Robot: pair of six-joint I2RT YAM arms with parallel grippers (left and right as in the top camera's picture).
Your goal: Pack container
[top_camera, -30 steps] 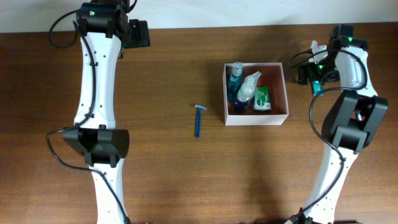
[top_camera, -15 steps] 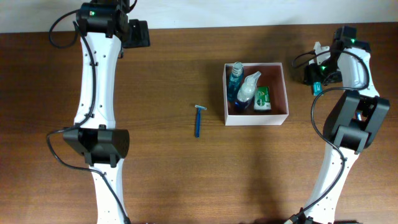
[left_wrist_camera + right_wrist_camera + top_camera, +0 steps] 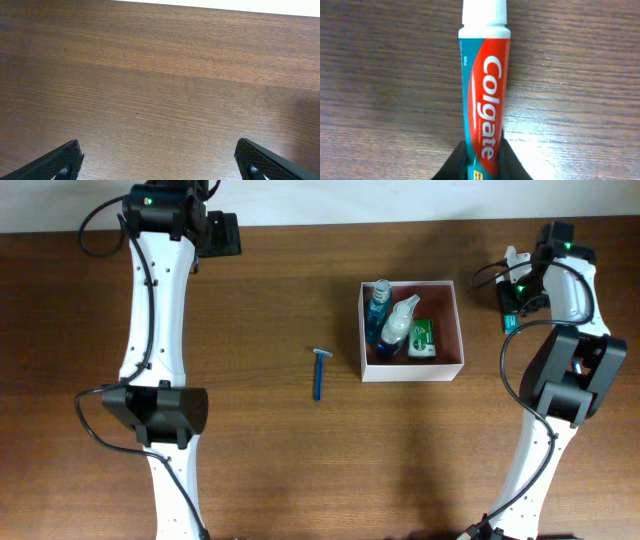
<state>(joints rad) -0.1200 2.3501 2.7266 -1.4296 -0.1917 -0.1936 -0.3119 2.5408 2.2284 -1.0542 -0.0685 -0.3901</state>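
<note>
Container (image 3: 410, 373): a shallow white-walled box with a reddish-brown floor, sitting right of centre in the overhead view on a dark wood counter (image 3: 300, 470). Along its left side lie a blue bottle (image 3: 378, 302) and a white spray bottle (image 3: 400, 325). A small green box (image 3: 422, 338) lies beside them, and the right part of the floor is bare. A blue razor (image 3: 319, 372) lies on the counter, apart from the box, to its left.

At the upper right of the overhead view, the right pincer (image 3: 482, 161) is clamped on the flat tail end of a toothpaste tube (image 3: 485, 90). In the right wrist view the tube points up the frame, white cap at the top, and appears to lie flat on the wood. The left pincer (image 3: 160, 161) is at the upper left of the overhead view with its jaws wide apart and only bare wood beneath it.

Judged from this, the tube is gripped but not yet lifted.

Risks from here:
- The grip is on the thin tail, so the heavier cap end may droop or swing when raised.
- A slick, soft tube could slip out, or pivot between the fingers during the carry.
- A hanging cap end could catch the right wall of the box on the way in.
- Dropping the tube on the bottles could knock them about.
</note>
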